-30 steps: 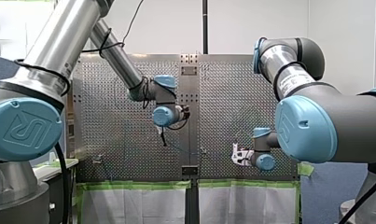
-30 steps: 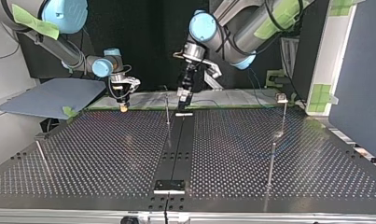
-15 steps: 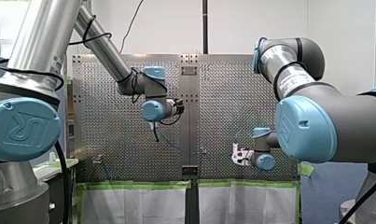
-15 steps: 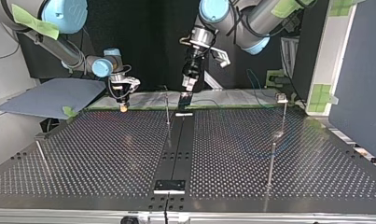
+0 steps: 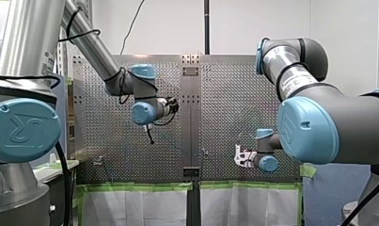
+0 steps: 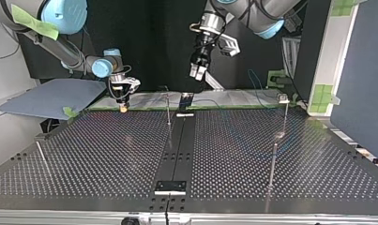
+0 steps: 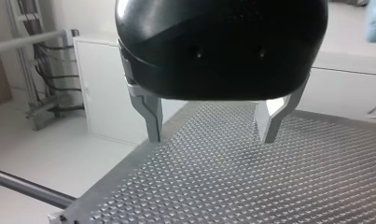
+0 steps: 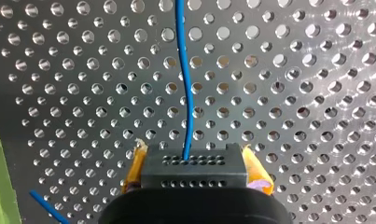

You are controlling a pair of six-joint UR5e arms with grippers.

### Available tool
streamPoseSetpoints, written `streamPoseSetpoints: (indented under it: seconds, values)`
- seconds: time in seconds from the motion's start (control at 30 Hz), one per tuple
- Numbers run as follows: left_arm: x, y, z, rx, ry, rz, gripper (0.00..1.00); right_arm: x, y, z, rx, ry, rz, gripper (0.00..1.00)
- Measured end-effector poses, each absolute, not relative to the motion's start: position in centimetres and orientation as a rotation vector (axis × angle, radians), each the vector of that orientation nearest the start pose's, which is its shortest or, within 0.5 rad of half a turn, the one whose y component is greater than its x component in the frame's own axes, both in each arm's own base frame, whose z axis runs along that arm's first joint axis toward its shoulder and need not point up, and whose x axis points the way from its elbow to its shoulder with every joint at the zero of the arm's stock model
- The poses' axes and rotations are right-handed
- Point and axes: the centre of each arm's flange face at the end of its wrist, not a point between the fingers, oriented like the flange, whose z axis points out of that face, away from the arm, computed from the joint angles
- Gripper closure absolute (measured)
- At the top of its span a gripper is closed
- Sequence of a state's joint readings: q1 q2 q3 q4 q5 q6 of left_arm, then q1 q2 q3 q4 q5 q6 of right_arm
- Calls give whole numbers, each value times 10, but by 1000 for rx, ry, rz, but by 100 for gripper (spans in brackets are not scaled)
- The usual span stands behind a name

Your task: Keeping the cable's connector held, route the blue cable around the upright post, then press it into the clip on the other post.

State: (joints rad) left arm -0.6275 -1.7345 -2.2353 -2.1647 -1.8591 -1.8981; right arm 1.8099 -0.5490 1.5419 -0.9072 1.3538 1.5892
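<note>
My right gripper (image 8: 195,163) clamps the black connector (image 8: 195,172) between yellow pads. The blue cable (image 8: 184,84) runs from it across the perforated table (image 8: 307,93). My left gripper (image 7: 212,126) hangs spread and empty above the table. In the top view, an upright post (image 6: 168,110) stands between the grippers.

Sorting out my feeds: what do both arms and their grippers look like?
My left arm and right arm are silver tubes with light-blue joint caps; a black cable loops around the left. The left gripper is rounded and black with metal fingers; the right gripper has yellow pads.
</note>
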Motion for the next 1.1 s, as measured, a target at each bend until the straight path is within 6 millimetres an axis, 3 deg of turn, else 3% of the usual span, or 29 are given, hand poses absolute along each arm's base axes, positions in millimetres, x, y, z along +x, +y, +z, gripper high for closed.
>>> streamPoseSetpoints:
  seconds: [0.5, 1.1]
  values:
    - [252, -312, 159, -6, 1594, -535, 0, 302, -612, -53, 1607, -1050, 1501, 100]
    - [248, -309, 156, -3, 1605, -529, 0, 302, -612, -53, 1610, -1048, 1503, 100]
